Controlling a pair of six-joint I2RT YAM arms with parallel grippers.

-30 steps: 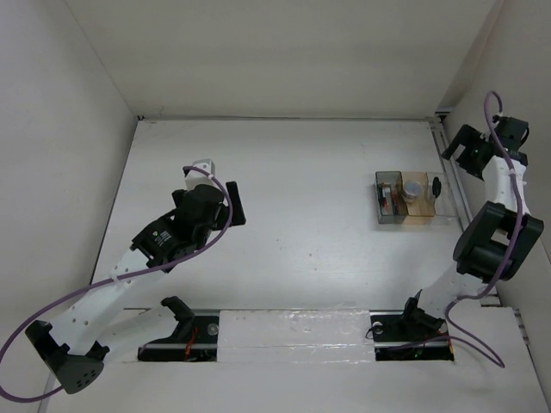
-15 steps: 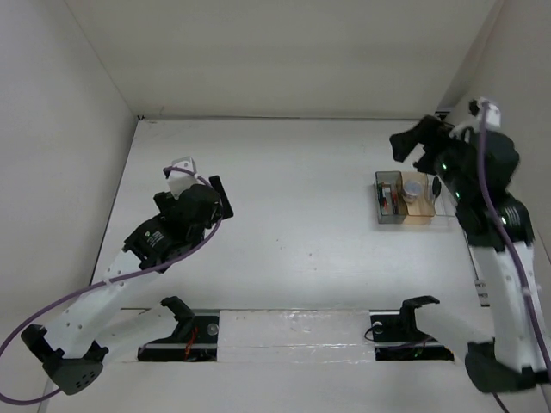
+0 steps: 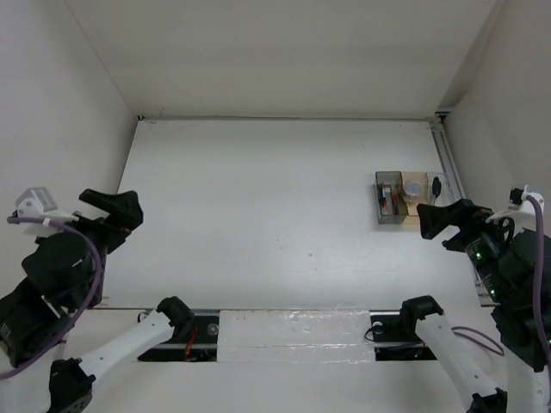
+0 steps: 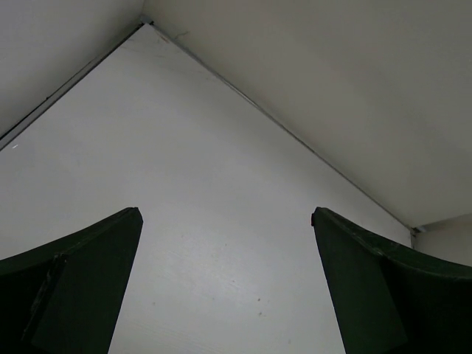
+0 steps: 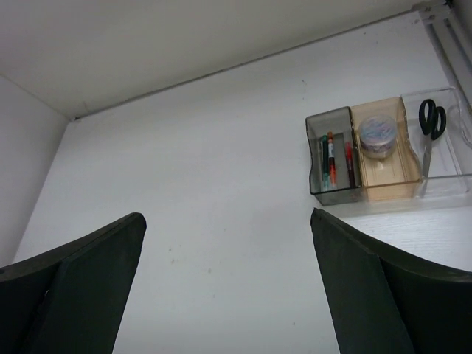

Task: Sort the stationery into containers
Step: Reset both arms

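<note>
Left gripper (image 4: 225,214), right gripper (image 5: 227,215): jaws apart, empty. White table (image 5: 184,184) beneath; organizer (image 5: 335,196) ahead-right of right gripper; white walls (image 4: 332,74) beyond.

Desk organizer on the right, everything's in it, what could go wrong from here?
The open right gripper hangs near the near side of the desk organizer; a careless swing could knock it. It sits beside the right edge of the table, so a shove might spill the scissors or pens.

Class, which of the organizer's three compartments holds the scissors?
The clear end compartment, with the scissors in it. The tan middle compartment holds a round clear tub; the dark grey compartment holds the pens.
</note>
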